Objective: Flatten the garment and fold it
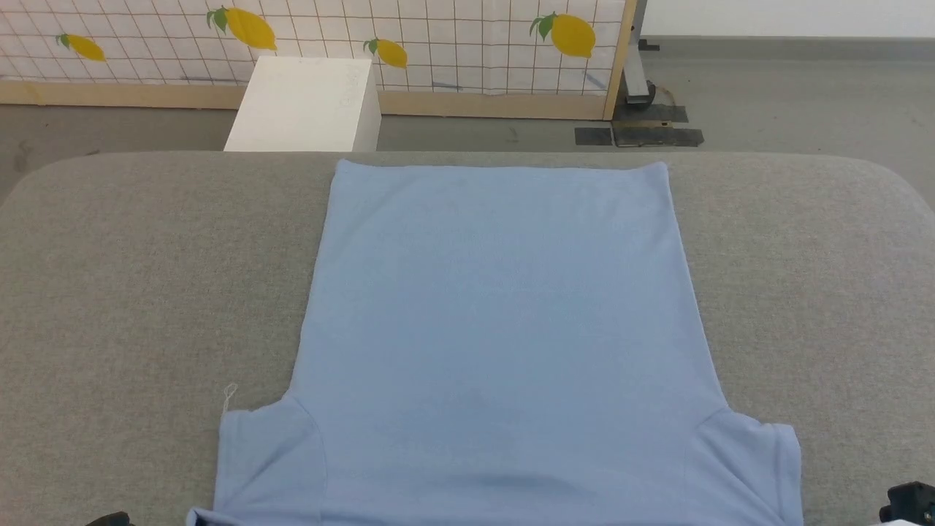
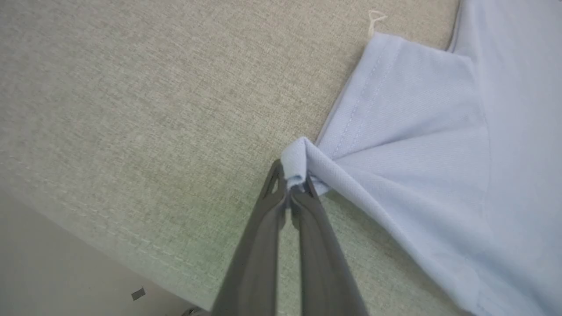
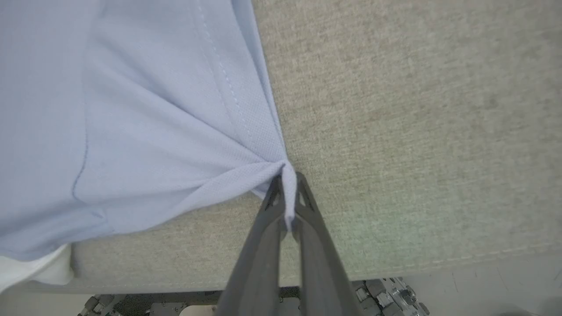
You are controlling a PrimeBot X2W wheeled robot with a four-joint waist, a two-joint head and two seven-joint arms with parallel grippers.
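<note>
the light blue short-sleeved knit polo shirt [image 1: 497, 329] lies spread smooth on the grey woven fabric tabletop [image 1: 146, 292], its straight hem at the table's far edge and its 2 sleeves toward the robot, at the near edge. the body panel is flat with hardly a wrinkle.

the left gripper [image 2: 293, 186] has its 2 long dark fingers pressed together on the outer corner of the left sleeve, a small roll of fabric bunched at the tips. the right gripper [image 3: 287, 193] pinches the outer corner of the right sleeve the same way, and taut creases fan from its tips across that sleeve.

a strip of white collar [image 3: 39, 267] peeks from under the shirt's near edge. a loose pale thread [image 1: 229, 394] lies on the table just beside the left sleeve. beyond the table stand a white box [image 1: 307, 102] and a gridded panel printed with yellow lemons [image 1: 467, 36].
</note>
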